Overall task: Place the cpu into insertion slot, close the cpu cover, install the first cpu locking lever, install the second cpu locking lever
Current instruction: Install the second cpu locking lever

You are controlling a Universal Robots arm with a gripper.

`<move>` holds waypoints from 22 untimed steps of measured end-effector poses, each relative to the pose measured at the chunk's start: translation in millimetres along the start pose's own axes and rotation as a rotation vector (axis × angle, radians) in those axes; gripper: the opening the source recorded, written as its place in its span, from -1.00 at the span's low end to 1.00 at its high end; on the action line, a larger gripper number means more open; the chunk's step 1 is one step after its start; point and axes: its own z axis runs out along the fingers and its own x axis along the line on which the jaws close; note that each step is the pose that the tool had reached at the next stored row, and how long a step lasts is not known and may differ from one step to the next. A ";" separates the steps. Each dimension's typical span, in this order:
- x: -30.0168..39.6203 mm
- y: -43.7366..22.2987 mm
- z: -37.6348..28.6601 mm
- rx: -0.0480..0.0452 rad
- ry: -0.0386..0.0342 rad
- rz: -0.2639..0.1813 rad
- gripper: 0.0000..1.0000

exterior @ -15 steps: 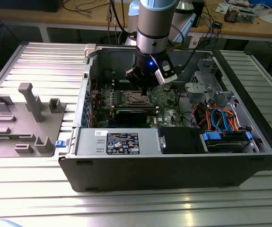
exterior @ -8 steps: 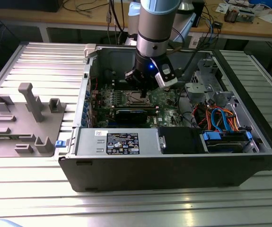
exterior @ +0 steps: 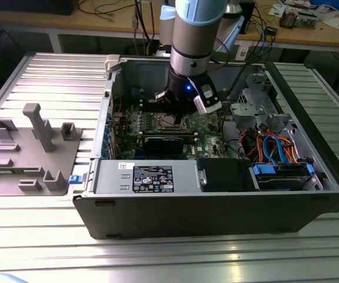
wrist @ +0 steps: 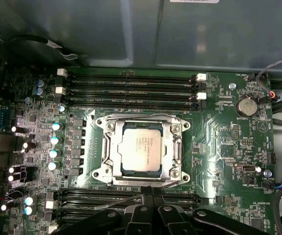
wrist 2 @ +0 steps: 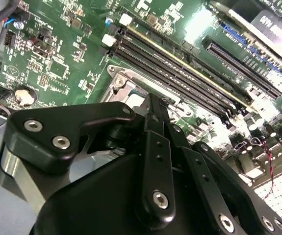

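While the arm reaches down into the open computer case [exterior: 216, 194] in the exterior view, its gripper [exterior: 178, 112] hangs low over the green motherboard [exterior: 207, 125], just above the socket area. Seen in the first wrist view, the cpu [wrist: 141, 151] lies flat inside the insertion slot [wrist: 166, 161], its silvery-grey top facing up, and the cpu cover [wrist: 176, 147] is down around it as a metal frame whose cut-out centre leaves the chip's top showing. Long black memory slots [wrist: 131, 83] run along one side of the socket and a second bank [wrist: 106, 196] runs along the opposite side, where the black fingers [wrist: 148, 205] of the gripper come into view right at the frame's edge. A round coin battery [wrist: 246, 105] sits on the board well apart from the socket, and rows of small capacitors [wrist: 55, 147] stand near it on the other side. From the second wrist view the gripper [wrist 2: 156, 108] appears with its two fingers drawn close together so that hardly any gap remains between the tips, and nothing visible is held between them; the tips hover just over the metal rim of the insertion slot [wrist 2: 121, 83], though whether they touch it I cannot tell. Outside the case, on the exterior view's left, a grey fixture tray [exterior: 28, 171] rests on the ribbed aluminium table [exterior: 169, 259]
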 end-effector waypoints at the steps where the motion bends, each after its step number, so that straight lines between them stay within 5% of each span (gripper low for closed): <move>1: 0.9 -0.8 0.5 -0.0027 0.0000 -0.001 -0.79; 11: 20.4 -7.2 6.6 -0.0198 0.0037 -0.005 -0.79; 22: 33.0 -12.8 12.8 -0.0375 0.0070 -0.019 -0.79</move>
